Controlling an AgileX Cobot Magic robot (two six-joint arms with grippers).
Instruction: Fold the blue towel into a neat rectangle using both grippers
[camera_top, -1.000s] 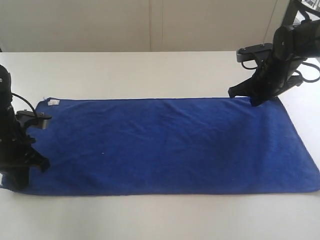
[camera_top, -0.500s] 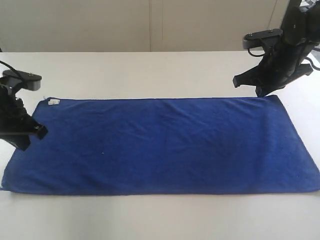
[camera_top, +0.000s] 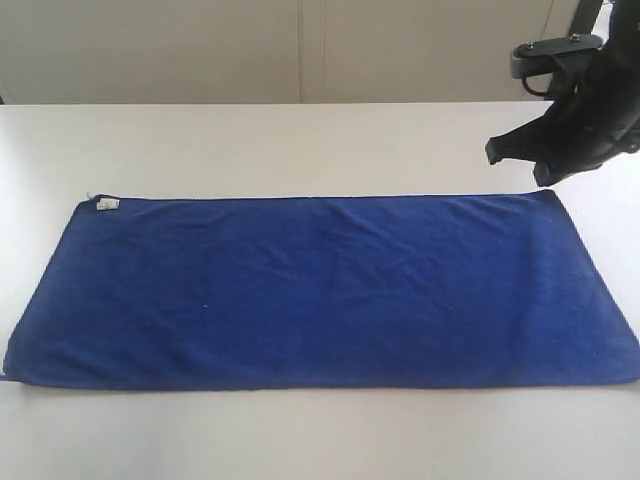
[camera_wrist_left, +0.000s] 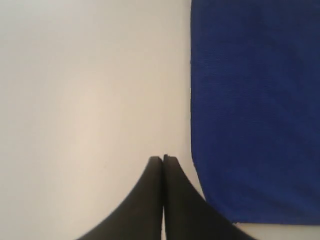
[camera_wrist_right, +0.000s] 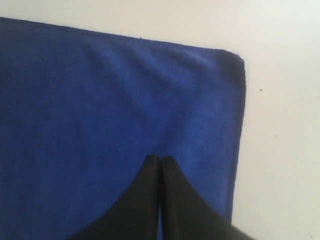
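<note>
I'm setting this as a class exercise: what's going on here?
A blue towel lies spread flat and unfolded on the table. Neither gripper holds it. The right gripper, shut, hangs over one towel corner. The left gripper, shut, is over bare table beside the towel's edge. No fold has been made yet.

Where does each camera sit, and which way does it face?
Exterior: off the arms, looking down across the blue towel and table to a wall; only the right gripper shows.
Left wrist: on the left arm, facing down at table and towel corner; shut left gripper shows.
Right wrist: on the right arm, facing down onto the towel; shut right gripper shows.
Shared: exterior and right wrist both show the right gripper and one towel corner.
</note>
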